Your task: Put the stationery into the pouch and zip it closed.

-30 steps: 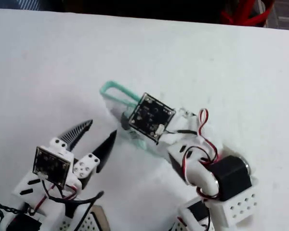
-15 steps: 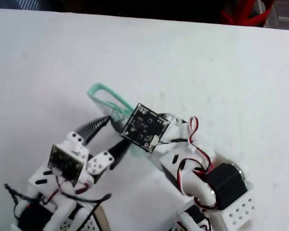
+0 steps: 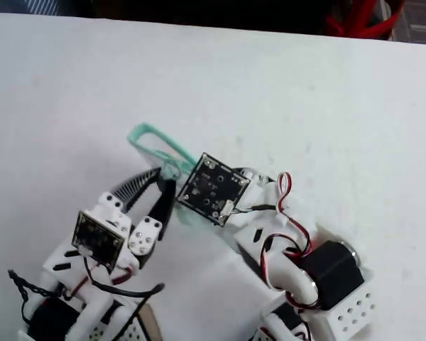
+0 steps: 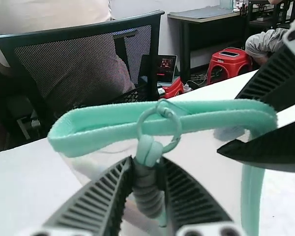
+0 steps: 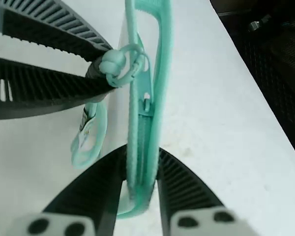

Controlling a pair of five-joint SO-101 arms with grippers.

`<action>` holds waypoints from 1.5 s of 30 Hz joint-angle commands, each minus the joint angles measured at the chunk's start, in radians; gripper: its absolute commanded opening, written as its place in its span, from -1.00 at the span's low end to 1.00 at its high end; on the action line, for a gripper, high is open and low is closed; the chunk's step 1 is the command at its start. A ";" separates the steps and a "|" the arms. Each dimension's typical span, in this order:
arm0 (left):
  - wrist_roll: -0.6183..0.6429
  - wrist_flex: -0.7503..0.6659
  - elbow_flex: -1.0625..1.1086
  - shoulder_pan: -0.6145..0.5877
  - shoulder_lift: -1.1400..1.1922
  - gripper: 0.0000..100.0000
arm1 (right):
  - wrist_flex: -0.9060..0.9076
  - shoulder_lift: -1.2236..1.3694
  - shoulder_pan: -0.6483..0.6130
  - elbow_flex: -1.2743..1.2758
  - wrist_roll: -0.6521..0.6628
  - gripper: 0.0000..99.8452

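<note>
The pouch [image 3: 155, 144] is clear plastic with a teal border and stands on edge on the white table [image 3: 305, 106]. In the left wrist view my left gripper [image 4: 146, 169] is shut on the pale zipper pull [image 4: 147, 184], which hangs from a teal ring [image 4: 160, 125] below the pouch's teal rim [image 4: 113, 125]. From above, the left gripper [image 3: 163, 186] meets the pouch at its near side. My right gripper [image 5: 140, 157] is shut on the pouch's teal edge [image 5: 142, 123] beside the zipper. The left gripper's fingers [image 5: 49, 64] hold the pull [image 5: 110, 61] close by.
The two arms crowd together at the table's near middle, with the right wrist camera board [image 3: 211, 188] over the pouch. The table's far edge [image 3: 199, 25] meets a dark background with red items [image 3: 362, 18]. A mesh chair [image 4: 88, 64] stands beyond the table.
My left gripper, open and apart from the pouch a second ago, swung in and shut on the zipper pull. The right arm slid the pouch slightly left, then held still.
</note>
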 commanded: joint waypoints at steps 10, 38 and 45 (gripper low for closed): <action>-0.114 -0.008 -0.161 -0.008 0.004 -0.96 | 0.004 0.001 -0.005 0.014 -0.012 -0.96; -0.167 -0.196 -0.025 -0.472 0.005 -0.96 | -0.019 -0.096 0.056 0.123 -0.012 -0.96; -0.167 -0.206 -0.005 -0.473 0.005 -0.96 | -0.088 -0.386 0.013 0.319 -0.008 -0.96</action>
